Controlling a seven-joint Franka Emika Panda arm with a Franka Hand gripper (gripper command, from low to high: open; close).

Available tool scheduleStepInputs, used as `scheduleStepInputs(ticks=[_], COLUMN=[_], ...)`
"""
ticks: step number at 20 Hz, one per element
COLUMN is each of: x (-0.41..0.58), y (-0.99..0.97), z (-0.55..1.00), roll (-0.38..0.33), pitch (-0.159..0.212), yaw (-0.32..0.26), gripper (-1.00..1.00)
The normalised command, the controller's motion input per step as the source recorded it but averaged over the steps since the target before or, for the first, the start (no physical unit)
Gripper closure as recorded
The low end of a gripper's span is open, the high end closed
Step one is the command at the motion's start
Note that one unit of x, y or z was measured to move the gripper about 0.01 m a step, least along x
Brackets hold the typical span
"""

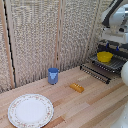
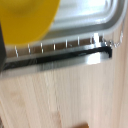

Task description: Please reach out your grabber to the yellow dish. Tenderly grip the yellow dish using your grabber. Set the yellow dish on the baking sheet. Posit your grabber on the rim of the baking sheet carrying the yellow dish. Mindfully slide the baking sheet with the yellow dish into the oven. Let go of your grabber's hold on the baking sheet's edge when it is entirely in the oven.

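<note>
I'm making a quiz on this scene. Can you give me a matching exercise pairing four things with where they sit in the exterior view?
Things:
1. yellow dish
2. blue cup
3. white patterned plate
4. orange-yellow oblong piece

Places:
A. lower left of the exterior view
B. on the baking sheet
C. table's middle, right of the cup
D. near the screen wall

Pairs: 1-B, 2-D, 3-A, 4-C

The round yellow dish [image 1: 104, 56] sits upright on the grey ribbed baking sheet [image 1: 116, 63], which rests on the wire rack of the black-and-silver oven [image 1: 112, 46], partly pulled out.
</note>
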Motion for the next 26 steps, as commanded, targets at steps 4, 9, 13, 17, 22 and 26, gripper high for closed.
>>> scheduleStepInputs(ticks=[4, 9, 13, 17, 22, 26], x=[0.314, 0.265, 0.0, -0.117, -0.097, -0.043], y=[0.39, 0.1, -0.04, -0.08, -0.02, 0.04], z=[0.17, 0.07, 0.05, 0.06, 0.07, 0.0], roll=[-0.113, -0.141, -0.169, -0.203, -0.249, -0.355], pitch=[0.114, 0.039, -0.012, -0.025, 0.039, 0.076], yaw=[0.186, 0.259, 0.292, 0.273, 0.252, 0.174], gripper=[-1.0, -1.0, -1.0, -1.0, -1.0, -1.0])
